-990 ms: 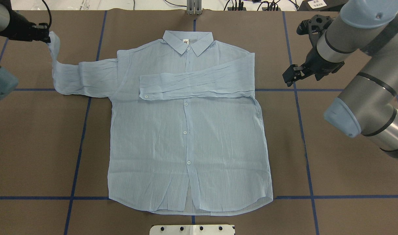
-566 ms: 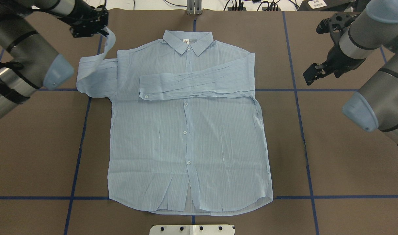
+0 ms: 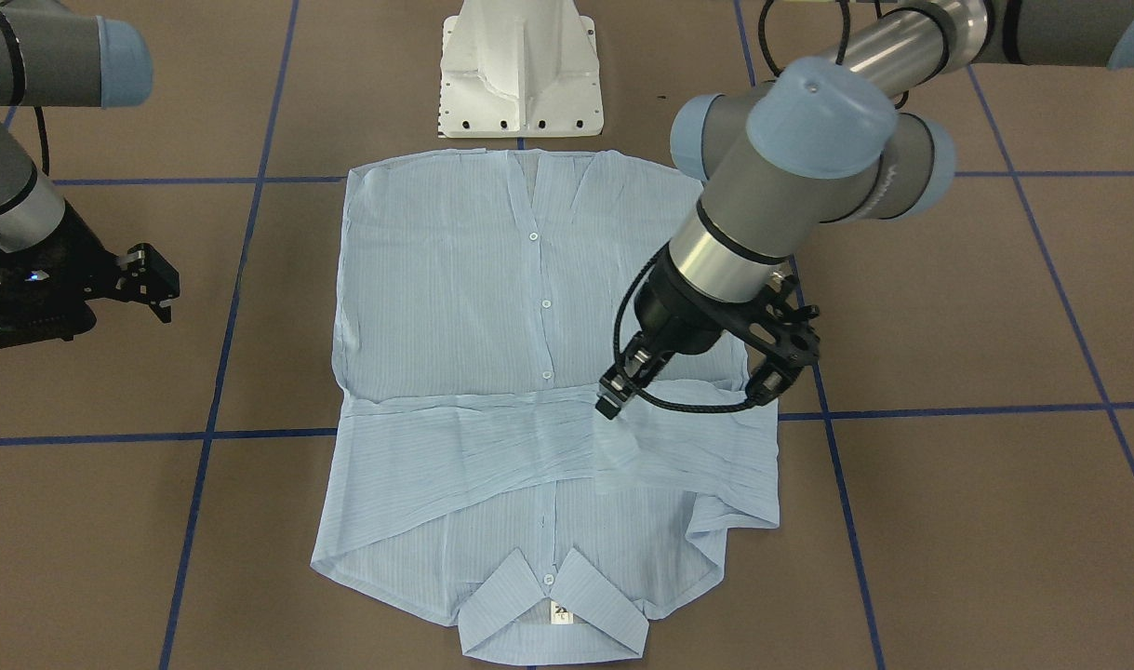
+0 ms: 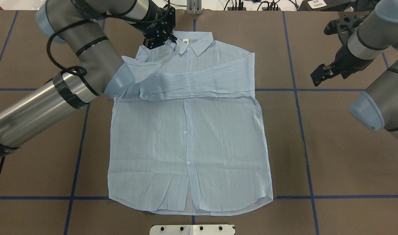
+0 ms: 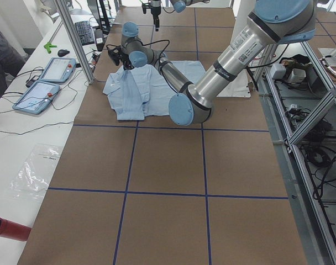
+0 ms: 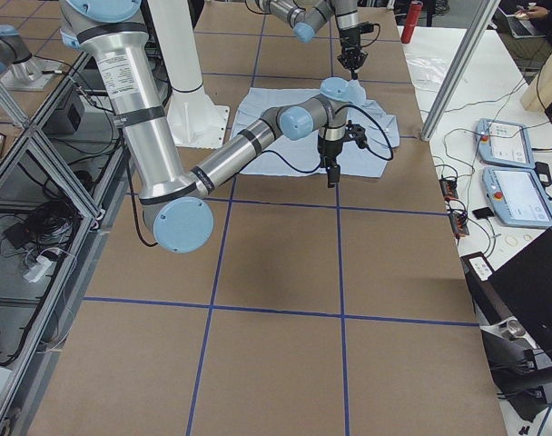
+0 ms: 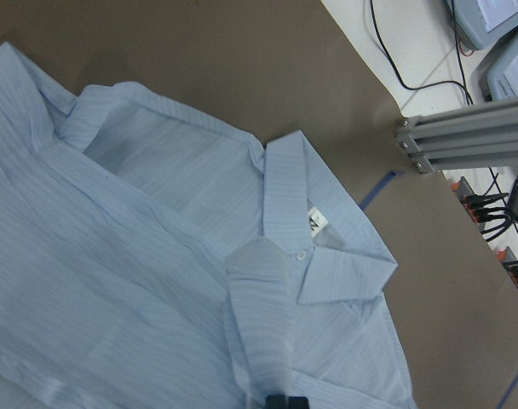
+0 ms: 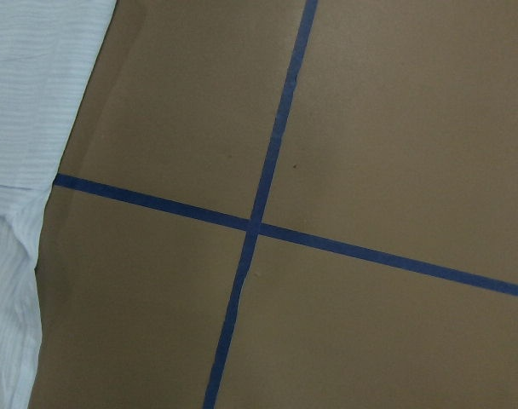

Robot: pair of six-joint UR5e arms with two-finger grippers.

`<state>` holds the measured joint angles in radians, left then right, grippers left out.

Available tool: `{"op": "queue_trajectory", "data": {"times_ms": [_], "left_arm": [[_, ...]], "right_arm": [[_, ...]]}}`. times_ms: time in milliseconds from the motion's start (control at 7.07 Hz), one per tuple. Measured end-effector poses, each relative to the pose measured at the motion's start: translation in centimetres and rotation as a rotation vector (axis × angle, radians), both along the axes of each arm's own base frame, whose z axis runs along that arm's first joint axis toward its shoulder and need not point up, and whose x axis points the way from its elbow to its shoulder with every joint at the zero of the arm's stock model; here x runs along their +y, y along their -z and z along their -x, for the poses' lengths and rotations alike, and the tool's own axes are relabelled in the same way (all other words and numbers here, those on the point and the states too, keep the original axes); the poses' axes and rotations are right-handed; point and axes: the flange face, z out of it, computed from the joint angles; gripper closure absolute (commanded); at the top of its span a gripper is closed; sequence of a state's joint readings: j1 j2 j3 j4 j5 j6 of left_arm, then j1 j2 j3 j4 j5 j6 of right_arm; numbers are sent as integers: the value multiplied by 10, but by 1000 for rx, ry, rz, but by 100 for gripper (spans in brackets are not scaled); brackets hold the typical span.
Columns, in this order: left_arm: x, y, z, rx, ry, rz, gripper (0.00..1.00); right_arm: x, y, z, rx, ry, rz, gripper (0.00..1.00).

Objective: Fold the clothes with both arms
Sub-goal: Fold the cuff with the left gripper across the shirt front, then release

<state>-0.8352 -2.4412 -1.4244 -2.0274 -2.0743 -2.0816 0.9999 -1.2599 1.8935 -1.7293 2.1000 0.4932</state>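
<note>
shirt pos: shirt [image 4: 185, 140] lay flat, buttons up, mid table [image 4: 332, 147], collar [image 4: 199, 42] on the side far from the robot.
left claw: left gripper [image 4: 161, 39] pinched the cuff of the left sleeve [image 4: 143, 67], raised just beside the collar.
right claw: right gripper [image 4: 318, 76] spread, empty, well clear of the shirt's right edge.
key relation: right sleeve [image 4: 199, 85] lay crosswise on the chest. The drop zone was judged robot-ward and rightward of the left claw, the sleeve's axis running shoulder to cuff. Left arm nearer.

One shirt [image 4: 185, 137], two arms [image 4: 39, 104] [image 4: 378, 107], perhaps two tablets [image 5: 56, 69].
</note>
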Motion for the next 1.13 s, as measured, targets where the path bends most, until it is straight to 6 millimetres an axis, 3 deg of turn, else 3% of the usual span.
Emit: {"op": "queue_trajectory", "data": {"times_ms": [283, 990, 1132], "left_arm": [[22, 16, -23, 51, -4, 54, 100], [127, 29, -153, 70, 45, 97, 100], [135, 27, -175, 59, 59, 104, 100]], "right_arm": [[1, -4, -1, 4, 1, 5, 0], [4, -28, -2, -3, 6, -4, 0], [4, -32, -1, -6, 7, -6, 0]]}}
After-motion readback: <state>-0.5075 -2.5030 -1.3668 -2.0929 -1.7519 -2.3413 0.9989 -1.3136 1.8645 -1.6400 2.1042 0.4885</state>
